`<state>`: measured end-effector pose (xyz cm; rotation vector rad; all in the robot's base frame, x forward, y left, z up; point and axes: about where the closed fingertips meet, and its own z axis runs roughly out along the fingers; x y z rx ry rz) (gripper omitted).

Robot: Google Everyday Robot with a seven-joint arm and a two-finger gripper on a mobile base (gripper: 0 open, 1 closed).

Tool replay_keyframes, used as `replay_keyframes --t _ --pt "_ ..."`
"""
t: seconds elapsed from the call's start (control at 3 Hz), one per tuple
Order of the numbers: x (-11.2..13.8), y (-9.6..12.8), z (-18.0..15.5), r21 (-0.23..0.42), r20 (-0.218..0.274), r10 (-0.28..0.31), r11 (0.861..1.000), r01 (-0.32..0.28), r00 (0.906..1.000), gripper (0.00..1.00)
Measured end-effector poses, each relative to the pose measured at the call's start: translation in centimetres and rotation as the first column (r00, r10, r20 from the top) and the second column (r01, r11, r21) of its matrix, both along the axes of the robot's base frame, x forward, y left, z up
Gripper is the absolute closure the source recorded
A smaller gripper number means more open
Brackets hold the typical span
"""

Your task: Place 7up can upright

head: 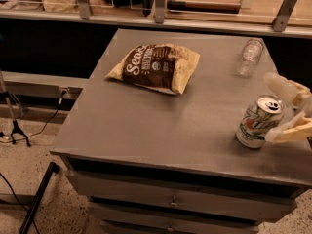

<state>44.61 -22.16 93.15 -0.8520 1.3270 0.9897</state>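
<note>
Item one, the 7up can (257,122): a small aluminium cylinder, white and silver with a green band and a red-and-green logo; its silver pull-tab top faces up; you will find it standing upright on the table (146,126), near the right edge and towards the front.

Item two, the gripper (279,109): it comes in from the right edge of the view, just beside the can; its two fingers (292,129) are pale cream, flat and blunt, with a matt plastic look; they stand spread apart, one behind the can's top and one low at its right flank; whether the lower tip touches the can's wall, you cannot tell.

Item three, the table: a smooth, dull grey top, roughly square, with a faint sheen; below it sit grey drawers (146,196) with small knobs.

Item four, a snack bag (156,67): crinkled foil, dark brown face with cream edges and white lettering; it lies flat and puffed at the back left of the top, well apart from the can.

Item five, a clear plastic bottle (249,57): ribbed and see-through; it sits at the back right, apart from the can.

Item six, the floor (73,213): speckled, stone-like, crossed by black cables (29,135) at the left.
</note>
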Motion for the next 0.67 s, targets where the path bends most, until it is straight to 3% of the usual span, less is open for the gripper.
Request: replay_keyframes --t 0.33,0.67 --pt "-0.81 -2.24 0.74 -0.081 0.025 0.0 0.997 0.002 0.9997 0.0" --pt "-0.81 -2.23 0.74 -0.081 0.025 0.0 0.997 0.002 0.9997 0.0"
